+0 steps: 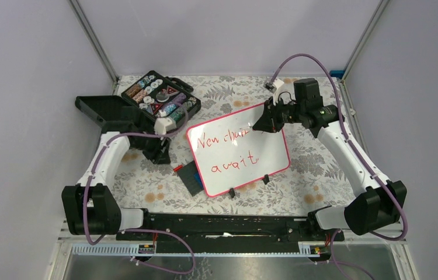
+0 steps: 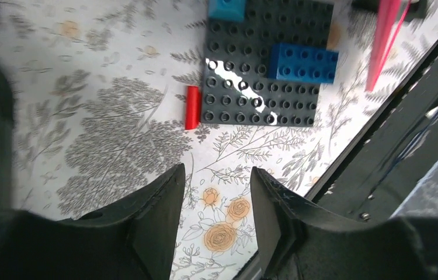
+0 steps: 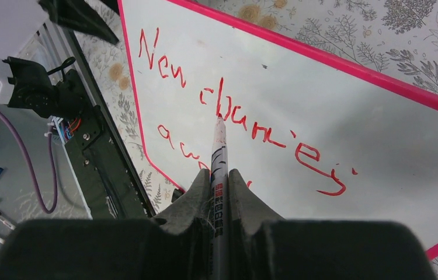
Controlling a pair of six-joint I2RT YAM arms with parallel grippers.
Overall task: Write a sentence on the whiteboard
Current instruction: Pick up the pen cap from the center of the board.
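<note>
Table (image 1: 146, 186): floral cloth, whiteboard (image 1: 272, 151) at centre.
Right gripper (image 3: 218, 175): jaws pinching marker (image 3: 219, 146); only the wrist view shows the tip, seemingly touching sentence (image 3: 240, 119).
Left gripper (image 2: 216, 172): jaws spread, holding nothing; plate (image 2: 246, 87) at 12 o'clock.

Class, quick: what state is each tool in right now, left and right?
Left tool: open, holding nothing.
Right tool: closed on the marker, its tip at the whiteboard.

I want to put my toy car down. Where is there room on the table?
Bare cloth lies between the whiteboard and the right arm, and in front between the left arm and the grey plate. It is crowded left of the board: plate, left claw and bead box sit close.
</note>
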